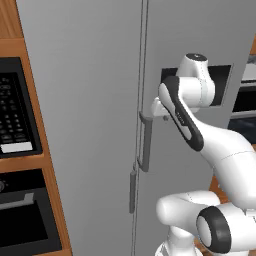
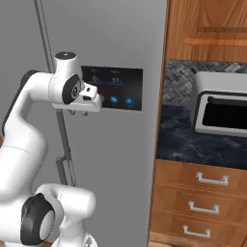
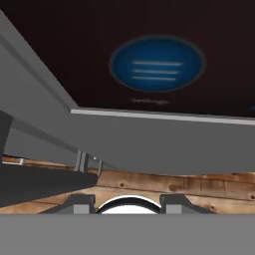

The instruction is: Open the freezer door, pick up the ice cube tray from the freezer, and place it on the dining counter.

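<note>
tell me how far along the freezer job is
Nothing looks done: the freezer door sits flush and closed, so no ice cube tray is out. In hand: the gripper is up by the door handles, near the touchscreen panel; a grip isn't clear. Left: opening, picking the tray, placing it.

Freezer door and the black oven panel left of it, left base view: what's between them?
Only an upright strip of wooden cabinet frame separates the freezer door from the black oven panel, in the left base view.

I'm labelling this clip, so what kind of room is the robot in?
Most likely a home kitchen: a tall grey fridge with a touchscreen panel, wooden drawers, and a built-in oven.
</note>
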Available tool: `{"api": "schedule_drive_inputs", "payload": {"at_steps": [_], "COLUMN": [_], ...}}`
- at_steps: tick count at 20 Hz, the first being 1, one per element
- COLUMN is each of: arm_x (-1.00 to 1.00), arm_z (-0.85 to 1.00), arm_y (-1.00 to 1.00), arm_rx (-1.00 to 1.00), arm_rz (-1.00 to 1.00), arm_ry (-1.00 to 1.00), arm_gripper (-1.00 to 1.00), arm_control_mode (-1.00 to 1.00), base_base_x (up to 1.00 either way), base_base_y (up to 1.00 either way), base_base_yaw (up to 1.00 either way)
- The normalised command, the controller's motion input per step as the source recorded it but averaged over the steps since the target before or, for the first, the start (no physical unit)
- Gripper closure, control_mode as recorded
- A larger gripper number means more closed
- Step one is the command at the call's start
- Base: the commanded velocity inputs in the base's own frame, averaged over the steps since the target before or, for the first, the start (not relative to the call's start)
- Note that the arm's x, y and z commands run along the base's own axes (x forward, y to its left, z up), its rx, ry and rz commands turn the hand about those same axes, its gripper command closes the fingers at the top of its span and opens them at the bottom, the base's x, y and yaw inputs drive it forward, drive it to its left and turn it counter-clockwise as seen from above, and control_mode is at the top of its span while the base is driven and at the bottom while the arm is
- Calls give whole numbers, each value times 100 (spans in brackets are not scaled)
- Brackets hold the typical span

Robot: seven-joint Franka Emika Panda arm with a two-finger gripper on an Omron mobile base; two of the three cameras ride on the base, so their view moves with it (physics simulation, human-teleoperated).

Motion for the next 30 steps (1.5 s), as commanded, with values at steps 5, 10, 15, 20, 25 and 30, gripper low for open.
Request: {"api": "schedule_drive_inputs", "payload": {"at_steps": [5, 10, 15, 20, 25, 30], "arm_x": [-21, -93, -75, -26, 0, 8], "arm_z": [0, -4, -1, 0, 0, -1], "arm_y": [-1, -14, -29, -4, 0, 0], "arm_rx": [0, 0, 0, 0, 0, 0], "arm_rz": [-3, -6, -3, -1, 0, 0], "arm_ry": [1, 1, 0, 0, 0, 0], "arm_gripper": [-100, -100, -100, -100, -100, -100], "arm_control_mode": [-100, -100, -100, 100, 100, -100], "base_base_x": [0, 0, 0, -1, 23, 13], "base_base_y": [0, 0, 0, -11, -70, -17], "base_base_yaw": [0, 0, 0, 0, 1, 0]}}
